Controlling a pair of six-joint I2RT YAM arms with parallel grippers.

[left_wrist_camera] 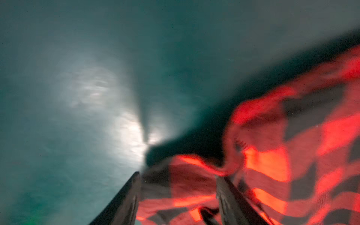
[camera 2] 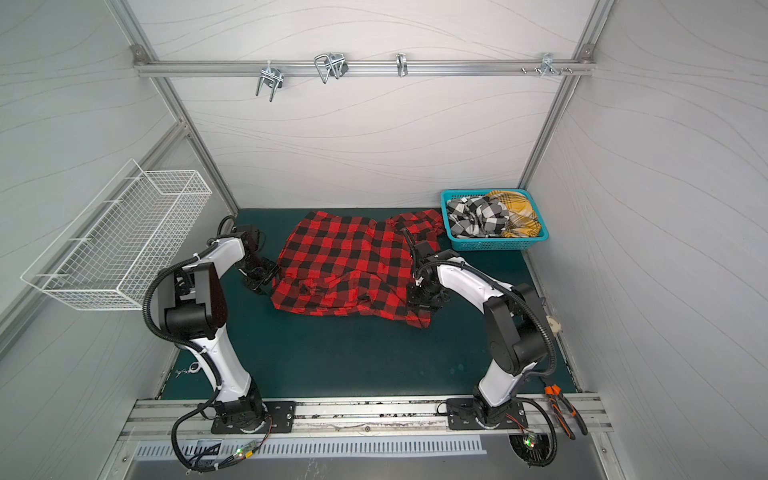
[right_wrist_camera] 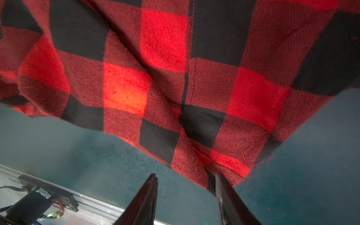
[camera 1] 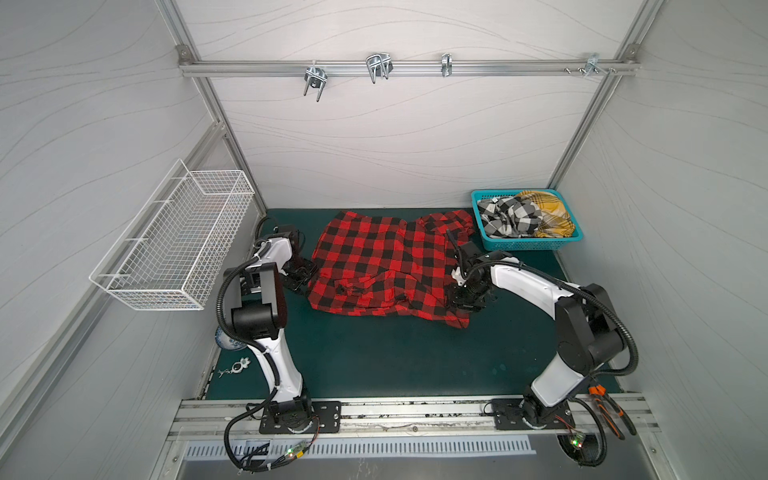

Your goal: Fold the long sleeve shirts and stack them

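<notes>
Left jaws blurred, red plaid shirt [left_wrist_camera: 303,124] between them, cropped

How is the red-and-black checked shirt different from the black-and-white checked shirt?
The red-and-black checked shirt lies spread out on the green mat; the black-and-white checked shirt sits in the teal plastic basket. The red one is mostly flat; the black-and-white one is crumpled. Both are checked cloth.

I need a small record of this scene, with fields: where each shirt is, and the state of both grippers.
red plaid shirt: spread on green mat, wrinkled
black-and-white shirt: crumpled in teal basket
yellow shirt: same basket
left gripper: open, shirt cloth in its gap
right gripper: open, gap empty, at the shirt's edge
</notes>
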